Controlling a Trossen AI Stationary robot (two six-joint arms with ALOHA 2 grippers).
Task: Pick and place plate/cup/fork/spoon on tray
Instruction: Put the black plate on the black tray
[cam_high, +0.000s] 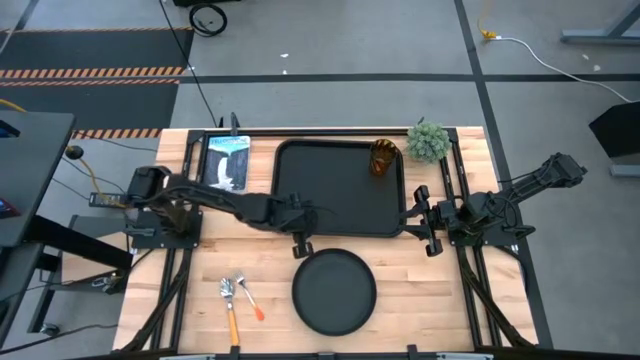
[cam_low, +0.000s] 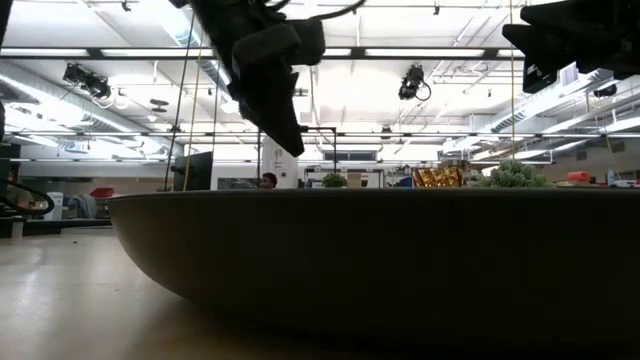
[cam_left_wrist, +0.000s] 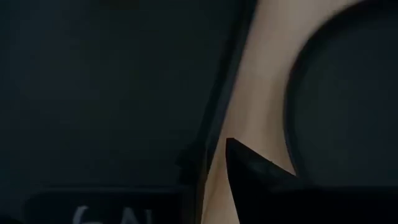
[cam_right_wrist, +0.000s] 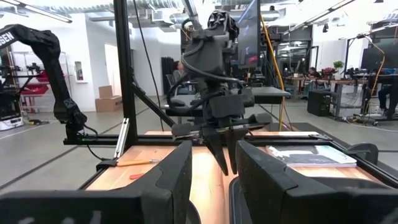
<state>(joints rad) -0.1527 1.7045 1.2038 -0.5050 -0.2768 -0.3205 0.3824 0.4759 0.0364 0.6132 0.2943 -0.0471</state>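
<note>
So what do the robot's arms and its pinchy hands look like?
Both arms are dark, almost black, built from chunky jointed sections with black cables running along them. The left gripper ends in two thin fingers that taper to narrow points like a beak. The right gripper is the same dark colour, and up close its fingers look like broad, blocky black slabs.

Overhead looks straight down; low camera hugs the plate (cam_low: 400, 260) (both show it).

Wooden table (cam_high: 200, 290) with tray (cam_high: 340, 190), plate (cam_high: 334, 292), fork (cam_high: 229, 300), spoon (cam_high: 247, 296), plant (cam_high: 428, 142).
</note>
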